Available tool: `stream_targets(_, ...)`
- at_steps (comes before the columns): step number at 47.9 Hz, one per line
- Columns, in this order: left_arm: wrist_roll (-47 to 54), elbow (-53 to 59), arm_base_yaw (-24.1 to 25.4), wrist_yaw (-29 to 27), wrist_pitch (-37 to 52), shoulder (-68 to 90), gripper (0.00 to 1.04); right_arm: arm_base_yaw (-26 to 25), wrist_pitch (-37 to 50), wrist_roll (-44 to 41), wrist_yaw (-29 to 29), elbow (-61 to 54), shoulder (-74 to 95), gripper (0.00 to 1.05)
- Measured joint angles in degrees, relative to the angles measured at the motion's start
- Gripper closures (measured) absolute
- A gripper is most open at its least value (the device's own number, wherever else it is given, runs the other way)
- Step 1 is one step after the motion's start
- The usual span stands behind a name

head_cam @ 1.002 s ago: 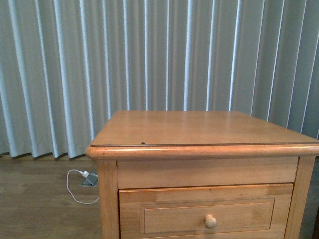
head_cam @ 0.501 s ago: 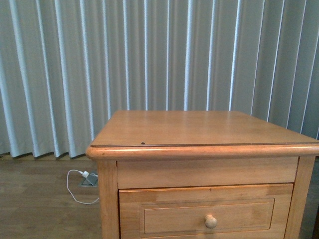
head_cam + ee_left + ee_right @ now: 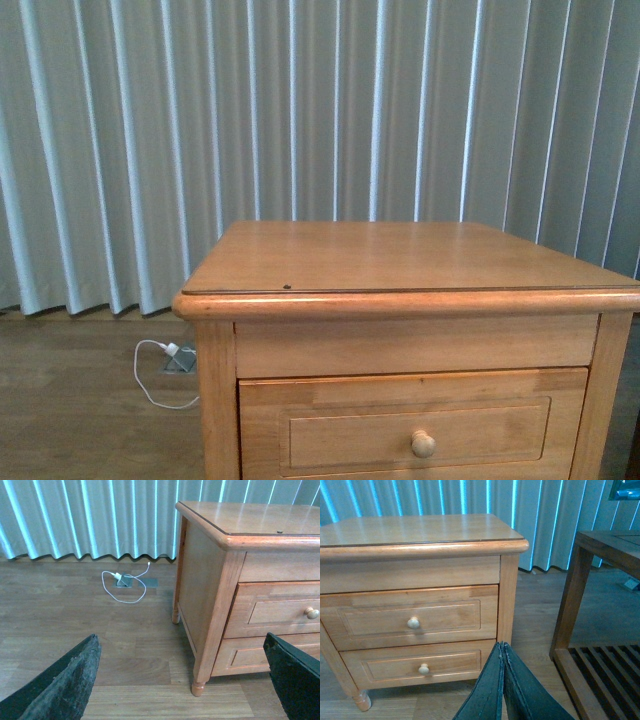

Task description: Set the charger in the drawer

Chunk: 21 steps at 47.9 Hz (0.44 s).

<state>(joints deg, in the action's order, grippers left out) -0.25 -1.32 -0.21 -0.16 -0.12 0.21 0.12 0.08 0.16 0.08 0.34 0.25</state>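
Charger on the floor: not on the bare top of the desk (image 3: 400, 255), not between either set of fingers. It is the white plug with the cable (image 3: 122, 582), plugged in near the curtain (image 3: 300, 120).

Drawer (image 3: 415, 615) fully shut, front flush with the frame, round knob (image 3: 413, 623) facing out and free to reach. Matching lower drawer (image 3: 420, 665) shut as well. Hence, by judgement, the very start of the task: nothing opened, nothing picked up.

Left gripper (image 3: 181, 639) low over the floor beside the near corner of the desk, fingers (image 3: 70, 680) spread wide with only floorboards between them. Probably a ready pose, open to take either the knob or the charger.

Right gripper (image 3: 501, 647) in front of the desk, below and to one side of the knob, fingers (image 3: 492, 690) pressed together, pinching nothing. Looks like a rest pose and would have to open before gripping the knob. Well apart from the slatted side table (image 3: 600, 545) on its other side.

Likely next needs: fetch the charger, pull the knob straight out.
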Motion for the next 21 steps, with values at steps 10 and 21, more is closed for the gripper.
stream_targets(10,0.00,0.00,0.00,0.00,0.00,0.00,0.06,0.00,0.00,-0.07,0.00,0.00,0.00,0.81)
stream_targets(21,0.00,0.00,0.00,0.00,0.00,0.00,0.06,0.00,0.00,-0.09,0.00,0.00,0.00,0.41)
